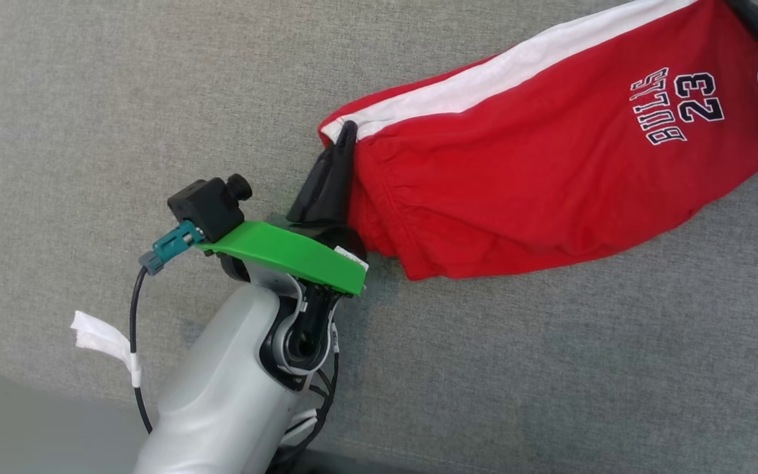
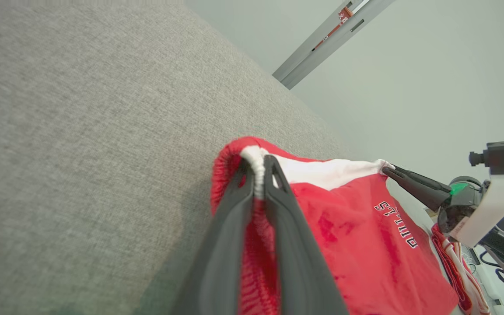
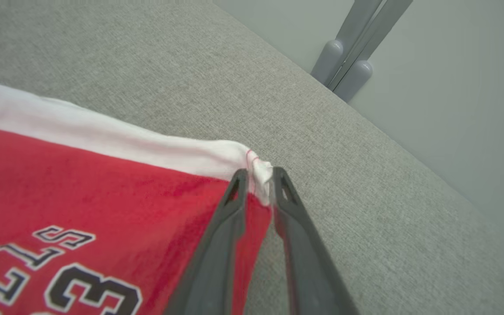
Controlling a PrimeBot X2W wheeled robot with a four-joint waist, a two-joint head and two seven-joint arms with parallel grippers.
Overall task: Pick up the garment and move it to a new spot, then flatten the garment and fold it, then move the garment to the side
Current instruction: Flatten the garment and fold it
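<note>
Garment: red shorts with a white side stripe and the lettering "BULLS 23". It is stretched from the centre of the head view to the upper right corner. Its lower edge sags onto the grey padded surface.

Progress (judged): the garment is held by 2 ends, so the pick-up is taken as done. The step in hand is taken to be the transfer to the new spot or the laying-out. The cloth is gathered and wrinkled near the waistband and is not yet flat. No deliberate fold can be confirmed. Left to do: flatten, fold, move to the side.

Left gripper: at the centre of the head view, at the garment's left end. It is clamped on the waistband elastic, which is pinched between the tips in the left wrist view.

Right gripper: at the garment's far end, upper right of the head view. The corner of the white stripe is caught between its tips. A narrow gap is noted lower down between the fingers, but the cloth is drawn taut from the tips, so a grip is read.
</note>
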